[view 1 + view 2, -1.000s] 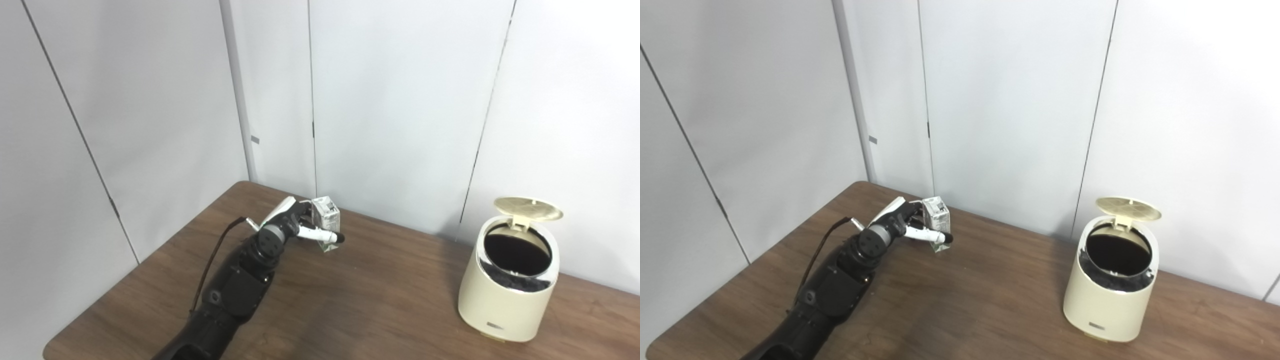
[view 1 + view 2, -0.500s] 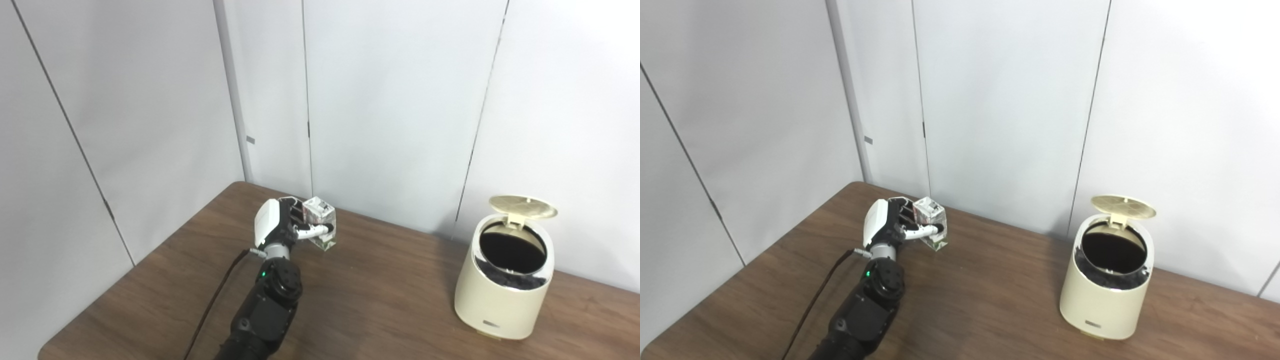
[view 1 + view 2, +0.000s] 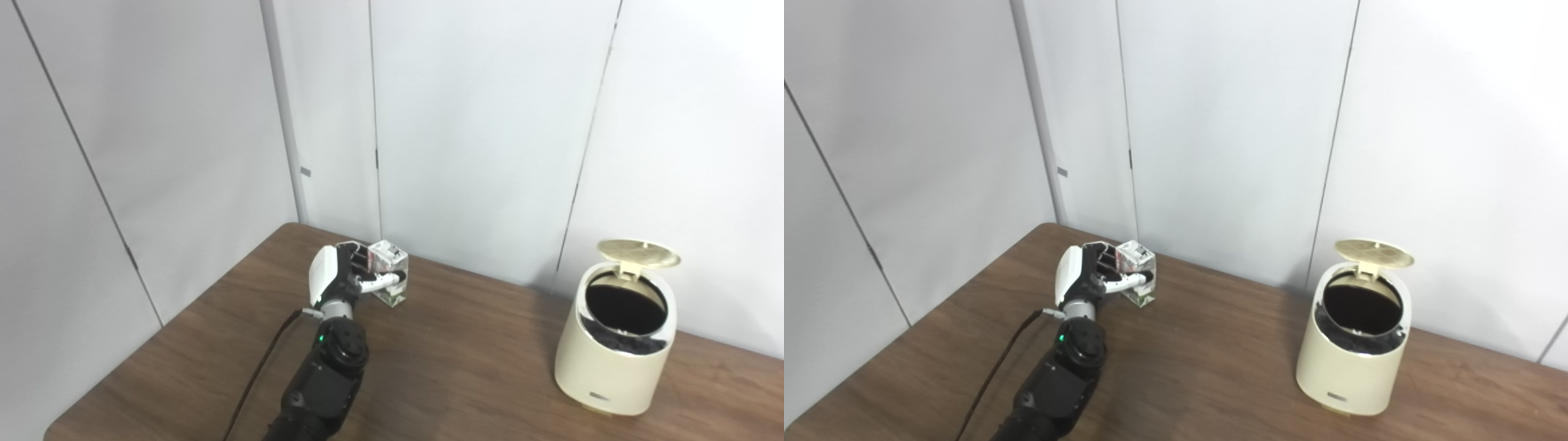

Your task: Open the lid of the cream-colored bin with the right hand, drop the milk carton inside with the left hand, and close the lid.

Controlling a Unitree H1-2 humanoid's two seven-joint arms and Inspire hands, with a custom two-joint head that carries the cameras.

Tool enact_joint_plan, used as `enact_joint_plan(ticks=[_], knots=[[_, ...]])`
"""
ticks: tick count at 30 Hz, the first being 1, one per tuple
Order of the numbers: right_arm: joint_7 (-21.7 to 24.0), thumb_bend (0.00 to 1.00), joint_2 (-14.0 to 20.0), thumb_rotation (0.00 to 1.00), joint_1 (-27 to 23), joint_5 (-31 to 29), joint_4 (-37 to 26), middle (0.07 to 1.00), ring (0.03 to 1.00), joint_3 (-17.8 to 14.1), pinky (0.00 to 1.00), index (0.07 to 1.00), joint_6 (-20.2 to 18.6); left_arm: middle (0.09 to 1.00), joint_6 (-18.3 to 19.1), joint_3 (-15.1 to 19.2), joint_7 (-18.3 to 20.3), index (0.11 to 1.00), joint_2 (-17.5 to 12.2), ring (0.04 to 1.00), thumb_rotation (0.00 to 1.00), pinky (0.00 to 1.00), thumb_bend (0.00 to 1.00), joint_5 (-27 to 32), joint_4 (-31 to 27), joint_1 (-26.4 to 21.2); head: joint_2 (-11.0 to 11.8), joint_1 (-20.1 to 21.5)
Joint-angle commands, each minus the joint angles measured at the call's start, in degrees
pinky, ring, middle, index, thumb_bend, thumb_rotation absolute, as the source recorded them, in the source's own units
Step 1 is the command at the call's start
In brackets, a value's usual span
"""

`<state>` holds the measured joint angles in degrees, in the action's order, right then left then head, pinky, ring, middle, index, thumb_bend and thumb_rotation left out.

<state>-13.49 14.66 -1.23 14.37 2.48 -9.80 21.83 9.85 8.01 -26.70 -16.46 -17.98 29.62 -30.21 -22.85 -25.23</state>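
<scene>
Left hand (image 3: 343, 278): fingers closed around milk carton (image 3: 388, 280), far left of counter (image 3: 465, 367). Cream-colored bin (image 3: 615, 352): right side, lid (image 3: 638, 253) raised.

Worktop (image 3: 465, 367) dark wood grain, matt; bin (image 3: 615, 361) smooth glossy cream plastic, dark liner; milk carton (image 3: 392, 277) printed paper; left hand (image 3: 343, 278) glossy white-black plastic

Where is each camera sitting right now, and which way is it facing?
Left eye view: on the head, looking down over the table; only the left arm shows, left hand gripping the milk carton.
Right eye view: beside it, same aim, scene shifted left; same arm.
Shared: the carton and the cream-colored bin with its lid up.
</scene>
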Motion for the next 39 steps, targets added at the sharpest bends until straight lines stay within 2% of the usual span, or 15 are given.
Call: enact_joint_plan(ticks=[1, 9, 11, 13, 14, 15, 17, 21, 22, 23, 25, 27, 30, 33, 39], knots=[[-0.2, 0.54, -2.3, 0.81, 1.8, 0.4, 0.5, 0.680, 0.633, 1.0, 0.46, 0.653, 0.1, 0.537, -2.7, 0.3, 0.1, 0.460, -1.4, 0.514, 0.00, 0.41, 0.52, 0.4, -3.5, -2.4, -0.2, 1.0], [-2.1, 0.57, -4.7, 0.82, 1.1, 5.3, 0.0, 0.666, 0.582, 2.3, 0.38, 0.637, -0.7, 0.471, -4.9, -0.6, 1.1, 0.492, -0.3, 0.415, 0.00, 0.34, 0.52, -0.2, -13.8, 1.2, -1.2, 7.1], [-2.9, 0.55, -5.7, 0.84, 0.8, 6.8, 0.4, 0.664, 0.520, 2.7, 0.31, 0.641, -1.0, 0.469, -7.1, -0.7, 1.4, 0.497, -0.3, 0.422, 0.00, 0.34, 0.51, 0.1, -15.8, 2.2, -1.1, 10.1], [-2.8, 0.48, -6.7, 0.80, 0.4, 6.5, 0.8, 0.555, 0.294, 3.5, 0.17, 0.665, -1.0, 0.482, -11.1, -0.5, 3.1, 0.489, -0.5, 0.440, 0.00, 0.36, 0.51, 1.9, -17.5, 3.6, -1.2, 12.8], [-2.0, 0.45, -7.0, 0.77, 0.3, 5.9, 0.5, 0.528, 0.265, 4.2, 0.15, 0.668, -1.4, 0.484, -12.6, -0.6, 4.2, 0.486, -0.7, 0.445, 0.00, 0.37, 0.50, 2.5, -18.5, 4.3, -1.2, 14.3], [-1.5, 0.43, -7.2, 0.77, 0.2, 5.9, 0.2, 0.586, 0.450, 4.7, 0.30, 0.668, -1.9, 0.484, -13.6, -0.7, 5.1, 0.486, -0.8, 0.446, 0.00, 0.38, 0.50, 3.1, -19.5, 4.9, -1.2, 15.0], [-1.7, 0.39, -7.9, 0.78, -0.1, 7.2, -0.3, 0.653, 0.616, 5.7, 0.45, 0.673, -2.8, 0.487, -15.1, -0.4, 6.8, 0.484, -1.0, 0.445, 0.00, 0.38, 0.50, 4.3, -20.8, 5.7, -1.4, 16.8], [-3.6, 0.23, -9.9, 0.60, -0.8, 12.4, -1.8, 0.686, 0.644, 7.3, 0.49, 0.681, -6.3, 0.500, -20.3, 0.0, 9.1, 0.483, 0.0, 0.435, 0.00, 0.35, 0.50, 7.0, -22.8, 6.5, -1.1, 18.8], [-3.9, 0.21, -10.2, 0.40, -0.9, 13.5, -2.1, 0.700, 0.659, 7.7, 0.51, 0.690, -7.0, 0.498, -22.4, -0.1, 9.0, 0.487, 0.4, 0.429, 0.00, 0.34, 0.50, 7.2, -22.9, 6.5, -0.9, 19.6], [-4.3, 0.21, -10.6, 0.36, -1.2, 14.6, -2.1, 0.701, 0.661, 8.1, 0.52, 0.691, -7.5, 0.498, -24.8, -0.1, 9.0, 0.487, 0.5, 0.429, 0.00, 0.34, 0.50, 7.4, -22.3, 6.3, -0.8, 20.0], [-5.2, 0.22, -11.0, 0.14, -1.6, 16.8, -1.6, 0.705, 0.670, 8.7, 0.53, 0.695, -8.4, 0.496, -28.3, -0.2, 8.7, 0.486, 0.9, 0.428, 0.00, 0.34, 0.50, 6.9, -21.5, 6.0, -0.7, 20.3], [-5.9, 0.24, -11.5, 0.06, -2.3, 17.4, -0.7, 0.698, 0.659, 9.0, 0.52, 0.691, -8.8, 0.494, -30.8, -0.5, 7.8, 0.491, 1.2, 0.422, 0.00, 0.33, 0.50, 4.9, -20.9, 5.7, -0.5, 20.8], [-7.1, 0.27, -12.4, 0.02, -3.2, 16.8, 1.2, 0.690, 0.600, 9.5, 0.45, 0.687, -8.4, 0.495, -35.5, -1.1, 6.4, 0.494, 1.5, 0.420, 0.00, 0.32, 0.50, 1.8, -19.7, 5.2, -0.2, 21.2], [-8.3, 0.27, -12.8, 0.00, -4.2, 16.4, 4.1, 0.685, 0.596, 10.4, 0.44, 0.677, -6.9, 0.490, -36.7, -2.9, 4.6, 0.488, 1.5, 0.416, 0.00, 0.32, 0.50, -0.2, -20.0, 4.8, 0.3, 21.8], [-8.4, 0.28, -13.7, 0.08, -4.9, 16.8, 4.9, 0.735, 0.705, 12.6, 0.58, 0.717, -9.2, 0.471, -36.8, -11.5, 0.6, 0.487, -0.4, 0.454, 0.00, 0.40, 0.50, 1.3, -21.3, 3.4, 1.0, 22.5]])
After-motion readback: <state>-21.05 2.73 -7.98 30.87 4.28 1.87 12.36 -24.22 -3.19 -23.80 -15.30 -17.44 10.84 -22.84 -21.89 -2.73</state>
